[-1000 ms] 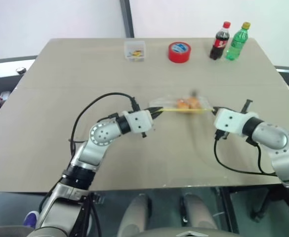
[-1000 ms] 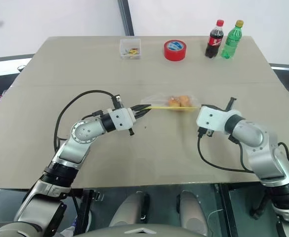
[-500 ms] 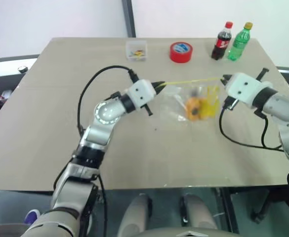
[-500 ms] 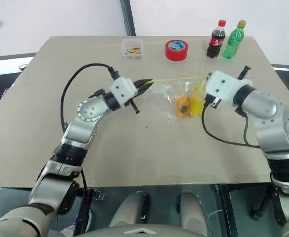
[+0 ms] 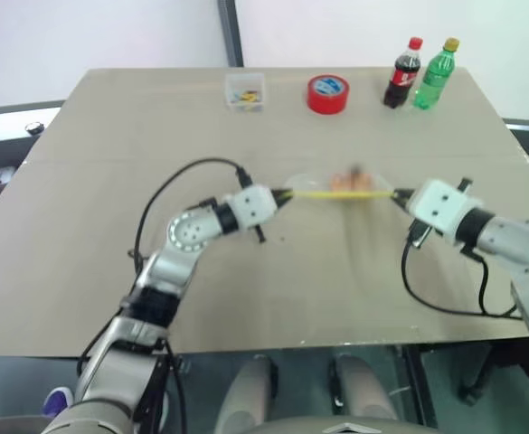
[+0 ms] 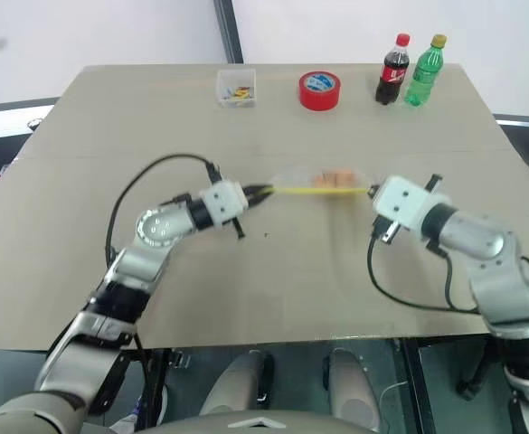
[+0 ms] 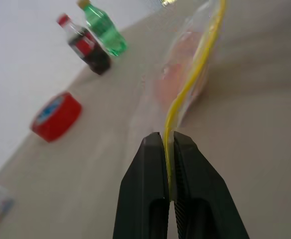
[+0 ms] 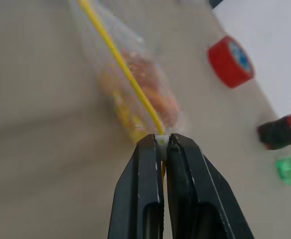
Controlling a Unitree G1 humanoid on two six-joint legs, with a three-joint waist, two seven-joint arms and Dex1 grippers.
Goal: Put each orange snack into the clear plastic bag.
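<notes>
From the head camera I see my left gripper (image 5: 287,194) and right gripper (image 5: 398,194) each pinching one end of the bag (image 5: 341,185), its yellow strip (image 5: 341,193) stretched between them over the table (image 5: 92,181). The snacks (image 5: 347,181) sit inside, just past the strip. On the left wrist camera my fingers (image 7: 147,169) are clamped on the strip. On the right wrist camera the fingers (image 8: 147,169) likewise squeeze the strip's end, snacks just ahead.
</notes>
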